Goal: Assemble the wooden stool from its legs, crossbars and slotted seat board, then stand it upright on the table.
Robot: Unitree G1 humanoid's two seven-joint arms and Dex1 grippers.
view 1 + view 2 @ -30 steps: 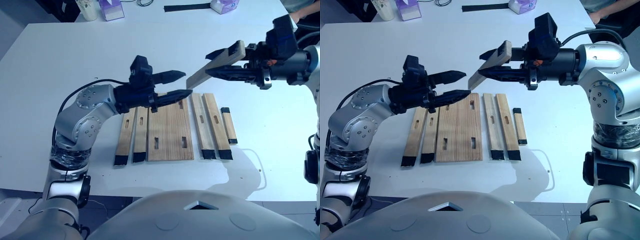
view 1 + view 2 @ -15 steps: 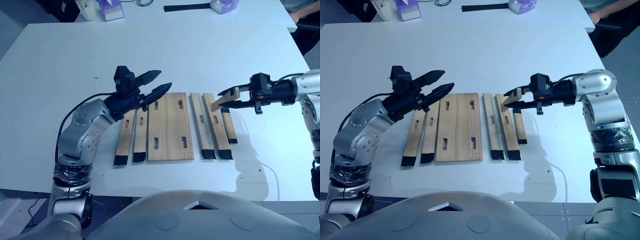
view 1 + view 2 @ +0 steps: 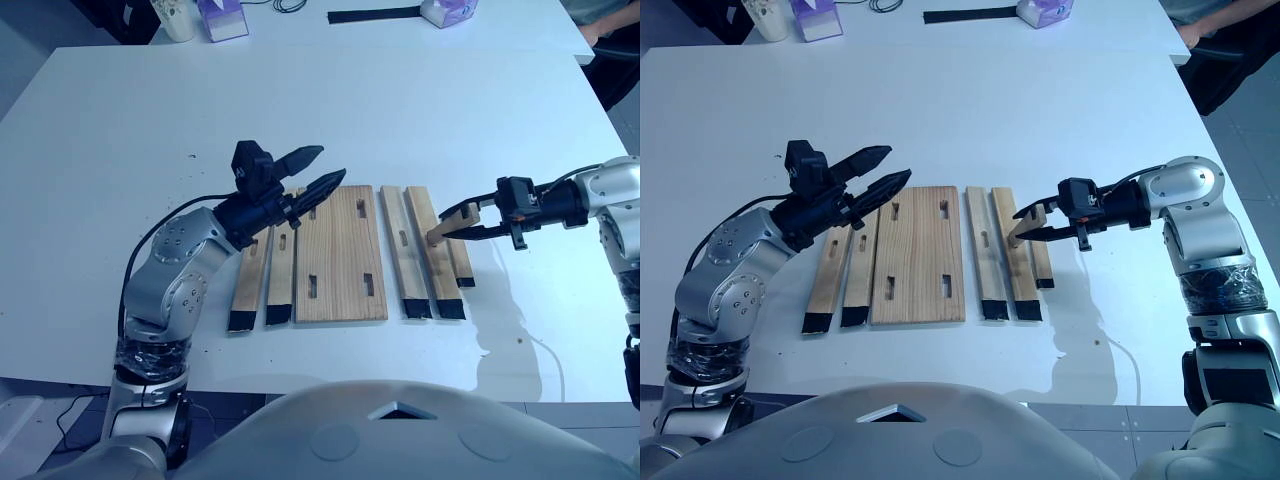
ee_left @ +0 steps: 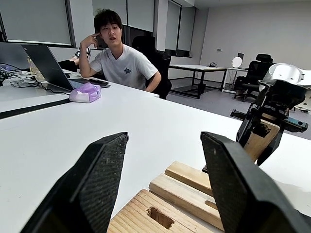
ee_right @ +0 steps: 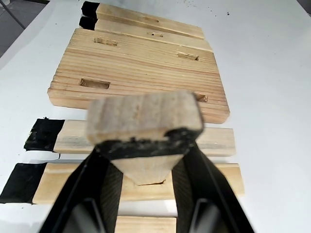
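The slotted seat board [image 3: 340, 255] lies flat mid-table, with two legs [image 3: 265, 272] on its left and two slotted legs [image 3: 418, 255] on its right. A short crossbar [image 3: 460, 262] lies beyond those. My right gripper [image 3: 447, 226] is shut on another short crossbar [image 5: 146, 119], held tilted. Its lower end comes down at the slot of the outer right leg [image 5: 141, 180]; I cannot tell whether it is in the slot. My left gripper [image 3: 325, 165] hangs open above the board's far left corner, holding nothing; its fingers [image 4: 97, 184] stand wide apart.
At the table's far edge stand a bottle [image 3: 175, 18], two tissue boxes [image 3: 222, 18] and a black strip [image 3: 375, 14]. Bare white table [image 3: 150, 120] stretches left and behind the parts. The table's front edge runs close below the leg ends.
My right arm has come down and to the right with the crossbar, from high over the board to the right-hand legs. The left gripper drew back slightly leftward, staying open.
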